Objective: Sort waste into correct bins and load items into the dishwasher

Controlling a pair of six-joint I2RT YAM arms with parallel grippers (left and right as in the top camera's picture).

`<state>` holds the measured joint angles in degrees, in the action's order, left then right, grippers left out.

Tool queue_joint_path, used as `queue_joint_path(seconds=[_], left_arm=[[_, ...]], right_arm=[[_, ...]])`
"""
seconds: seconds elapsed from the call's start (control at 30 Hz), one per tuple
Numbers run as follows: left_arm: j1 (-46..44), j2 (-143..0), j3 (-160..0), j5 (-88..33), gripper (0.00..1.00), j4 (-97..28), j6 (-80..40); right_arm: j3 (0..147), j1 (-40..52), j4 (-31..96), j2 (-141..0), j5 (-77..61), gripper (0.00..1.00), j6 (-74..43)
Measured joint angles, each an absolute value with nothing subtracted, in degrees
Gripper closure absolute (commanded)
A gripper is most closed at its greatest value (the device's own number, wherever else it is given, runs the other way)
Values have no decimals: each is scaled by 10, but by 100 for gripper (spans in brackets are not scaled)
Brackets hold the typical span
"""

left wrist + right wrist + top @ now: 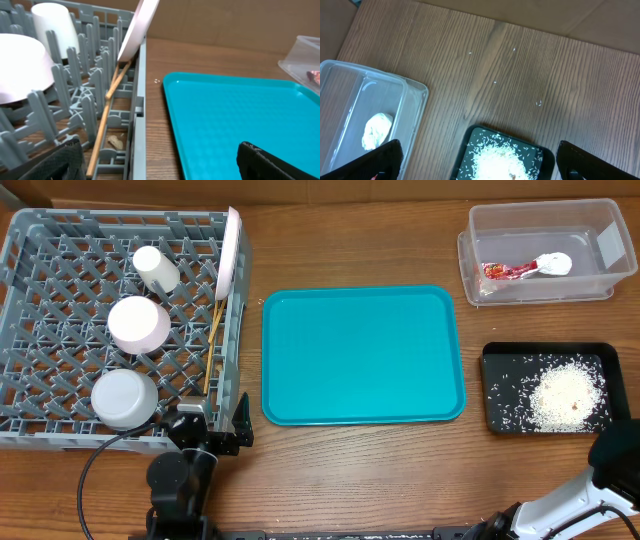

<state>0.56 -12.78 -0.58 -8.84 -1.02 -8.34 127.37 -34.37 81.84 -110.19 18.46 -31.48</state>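
At the dish rack [60, 436] corner, left gripper [217, 420] wide and empty, right gripper [485, 167] wide by the black tray [497, 420]; cup [155, 268], 2 bowls [138, 323], plate [232, 255], chopsticks [212, 345] all racked, so I'd back out straight, clear of those chopsticks.

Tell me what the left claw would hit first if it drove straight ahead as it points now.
Probably the grey rack's side wall, which sits between the fingers of the open left claw; chopsticks lie just inside it, the teal tray just outside. Depth is unclear.
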Motion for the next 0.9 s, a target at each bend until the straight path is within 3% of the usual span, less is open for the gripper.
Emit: queue_joint_path(seconds=[0.37, 0.9], left_arm=[[-46, -15, -5, -24, 0, -43, -73], [-45, -9, -5, -14, 0, -43, -11]], right_arm=[[1274, -344, 819, -1102, 184, 0, -315], [1274, -344, 818, -1102, 185, 0, -315]])
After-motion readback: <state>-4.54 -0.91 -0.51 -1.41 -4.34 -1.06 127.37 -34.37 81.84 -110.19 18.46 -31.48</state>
